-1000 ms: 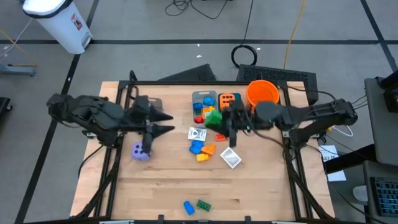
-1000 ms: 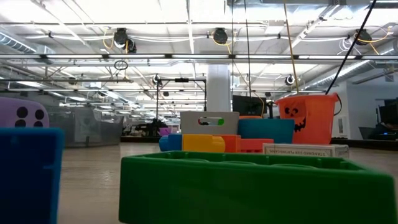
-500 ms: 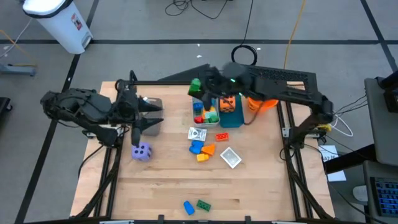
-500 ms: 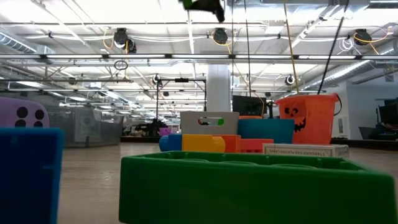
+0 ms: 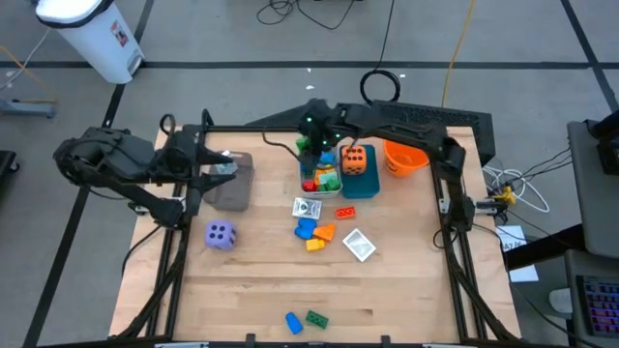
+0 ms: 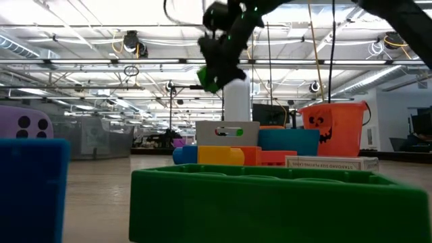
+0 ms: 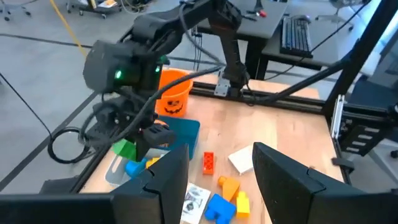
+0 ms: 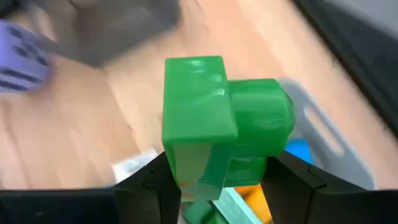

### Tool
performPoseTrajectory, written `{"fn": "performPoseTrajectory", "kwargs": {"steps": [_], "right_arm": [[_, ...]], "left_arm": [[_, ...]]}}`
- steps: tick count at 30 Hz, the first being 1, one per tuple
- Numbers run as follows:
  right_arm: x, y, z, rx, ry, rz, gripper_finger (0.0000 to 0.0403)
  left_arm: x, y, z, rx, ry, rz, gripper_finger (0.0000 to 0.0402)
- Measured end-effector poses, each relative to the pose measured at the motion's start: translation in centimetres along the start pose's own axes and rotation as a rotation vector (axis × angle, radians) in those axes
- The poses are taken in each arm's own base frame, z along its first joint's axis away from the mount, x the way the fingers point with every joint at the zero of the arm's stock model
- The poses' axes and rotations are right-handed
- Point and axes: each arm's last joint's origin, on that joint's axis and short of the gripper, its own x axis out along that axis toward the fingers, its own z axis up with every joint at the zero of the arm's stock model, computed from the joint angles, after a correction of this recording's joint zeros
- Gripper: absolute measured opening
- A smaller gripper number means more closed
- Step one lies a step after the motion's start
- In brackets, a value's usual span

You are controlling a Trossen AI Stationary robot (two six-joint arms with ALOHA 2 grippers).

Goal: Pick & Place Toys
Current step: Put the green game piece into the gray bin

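Green brick (image 8: pixel 217 127) pinched in right fingers (image 8: pixel 287 180) above grey bin (image 5: pixel 320 166); left fingers (image 7: pixel 280 177) spread, empty.

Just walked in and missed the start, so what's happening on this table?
The right pincer holds a green plastic brick in the air above the grey rectangular bin, which already has bricks in it. The left pincer waits over the table's left side. More bricks, a purple black-dotted die and white packets lie on the wood.

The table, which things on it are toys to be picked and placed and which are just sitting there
Toys: green brick held in the right gripper, purple die, orange die, white packet, red brick.
Not toys: orange bucket, grey bin, teal bin.
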Motion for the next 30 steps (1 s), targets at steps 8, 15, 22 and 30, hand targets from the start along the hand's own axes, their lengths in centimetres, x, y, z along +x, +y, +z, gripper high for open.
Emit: {"fn": "performPoseTrajectory", "kwargs": {"steps": [8,15,22,30], "right_arm": [[4.6,-2.6,-0.9,0.109,0.133,-0.103,0.0169],[7.2,-4.0,-1.3,0.168,0.170,-0.125,0.0169],[7.2,-4.8,-1.0,0.174,0.130,-0.192,0.0170],[7.1,-5.5,-0.9,0.207,0.121,-0.204,0.0222]], "left_arm": [[-0.2,0.4,-0.9,-0.018,0.080,0.014,0.0187],[-0.3,0.4,-1.3,-0.055,0.122,0.013,0.0186],[-0.3,0.5,-1.5,-0.075,0.146,0.022,0.0186],[-0.4,0.5,-1.6,-0.078,0.151,0.024,0.0186]]}}
